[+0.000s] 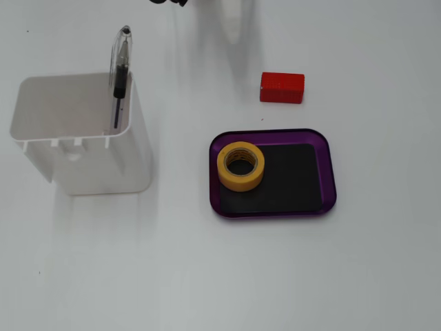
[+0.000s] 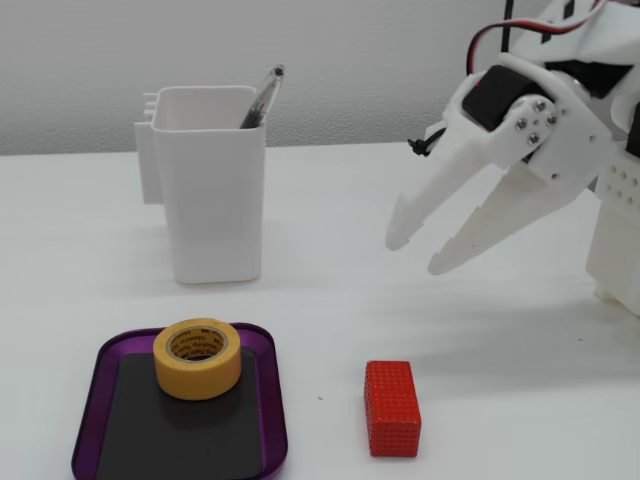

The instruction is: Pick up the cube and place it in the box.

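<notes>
The cube (image 1: 282, 87) (image 2: 391, 408) lies flat on the white table (image 1: 220, 276) (image 2: 320, 300), untouched, just outside the box (image 1: 329, 172) (image 2: 272, 420). In the top-down fixed view it sits above the box's upper right corner, apart from the rim. In the side fixed view it lies to the right of the box, one short end toward the camera, its top finely studded.

The box is a shallow purple tray with a black floor. A yellow tape roll (image 1: 241, 166) (image 2: 198, 357) lies flat inside it, against one end, covering part of the floor. In the side view the box's lower edge is cut off by the frame.

The gripper (image 2: 420, 250) hangs above the table in the side view, behind and to the right of the cube, well clear of it. Its two white fingers (image 2: 440, 205) are spread apart with nothing between them, tips pointing down and left. The arm is cut off at the right edge. In the top-down view only one blurred white fingertip (image 1: 232, 21) and a dark scrap enter at the top edge, so the finger spread cannot be read there.

A tall white container (image 1: 83, 138) (image 2: 208, 190) stands well apart from the cube, with a pen (image 1: 120, 72) (image 2: 262, 98) leaning in it. Most of the pen is hidden behind the wall in the side view.
</notes>
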Robot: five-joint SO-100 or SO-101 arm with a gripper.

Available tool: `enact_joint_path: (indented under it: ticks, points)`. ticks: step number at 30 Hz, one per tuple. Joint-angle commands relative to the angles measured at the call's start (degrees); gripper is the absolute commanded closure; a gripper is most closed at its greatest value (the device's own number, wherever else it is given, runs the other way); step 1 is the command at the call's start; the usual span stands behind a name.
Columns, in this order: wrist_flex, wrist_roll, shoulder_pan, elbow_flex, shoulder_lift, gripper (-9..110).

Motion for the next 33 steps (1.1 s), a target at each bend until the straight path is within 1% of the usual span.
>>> enact_joint_path:
  ticks: [1, 6, 9, 16, 20, 27, 33]
  points:
    - [0.2, 4.0, -3.3, -16.5, -19.9, 85]
    - [4.0, 9.5, -13.7, -31.2, -40.5, 84]
    - [3.8, 10.2, -16.8, -35.8, -48.0, 84]
    - [1.9, 10.3, -16.7, -37.8, -56.9, 84]
    - [-2.6, 10.3, -16.6, -36.9, -59.6, 84]
    - [-5.9, 10.2, -12.5, -36.9, -63.3, 84]
    - [-6.2, 9.8, -12.1, -36.7, -65.7, 85]
